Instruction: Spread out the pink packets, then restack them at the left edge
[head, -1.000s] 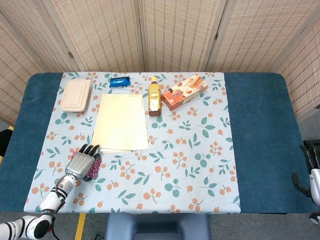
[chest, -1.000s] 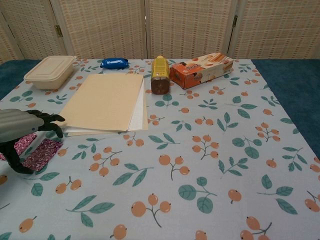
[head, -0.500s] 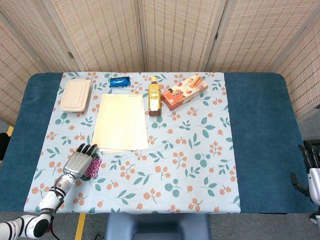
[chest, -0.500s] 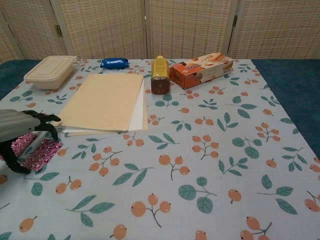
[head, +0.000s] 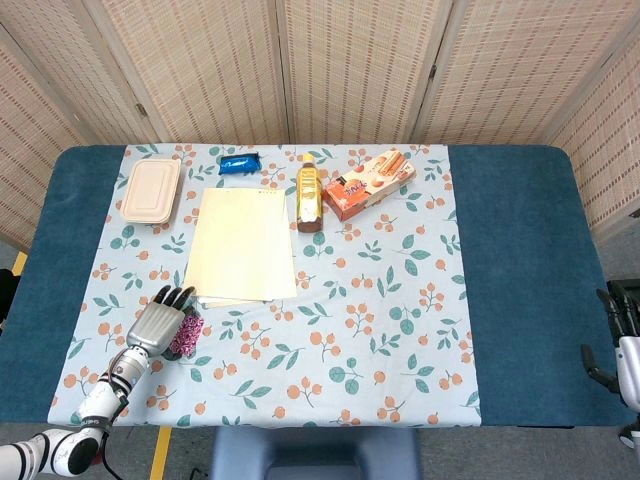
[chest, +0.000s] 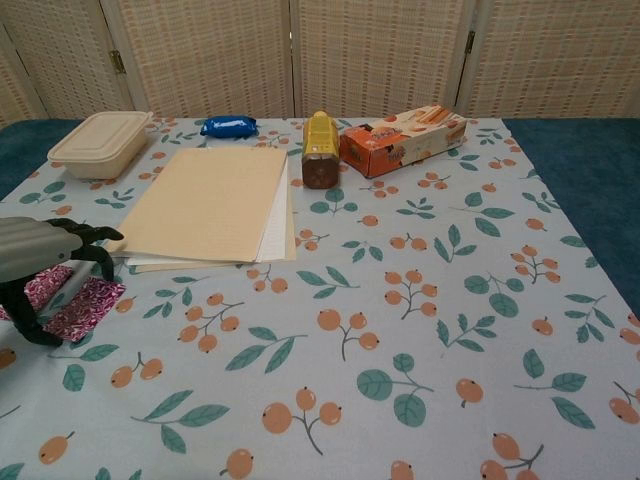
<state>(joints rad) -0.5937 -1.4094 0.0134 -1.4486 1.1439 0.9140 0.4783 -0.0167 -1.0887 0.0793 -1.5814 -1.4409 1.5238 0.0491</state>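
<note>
The pink patterned packets (chest: 88, 300) lie side by side with a gap on the tablecloth near its left front corner, just off the near left corner of the paper stack. In the head view the packets (head: 187, 336) peek out to the right of my left hand (head: 156, 325). That left hand (chest: 40, 262) arches over them with fingers spread and tips pointing down; the fingertips (chest: 104, 268) rest at the packets' far edge, and nothing is lifted. My right hand (head: 622, 345) hangs beyond the table's right edge, fingers apart and holding nothing.
A stack of cream paper (chest: 210, 205) lies right behind the packets. Along the back stand a beige lunch box (chest: 100, 143), a blue wrapped snack (chest: 228, 126), a yellow bottle (chest: 320, 150) and an orange biscuit box (chest: 400, 138). Bare blue table (head: 70, 260) borders the cloth on the left.
My left hand has drawn slightly left and toward me over the packets, uncovering a little more of them. The right hand has barely shifted.
</note>
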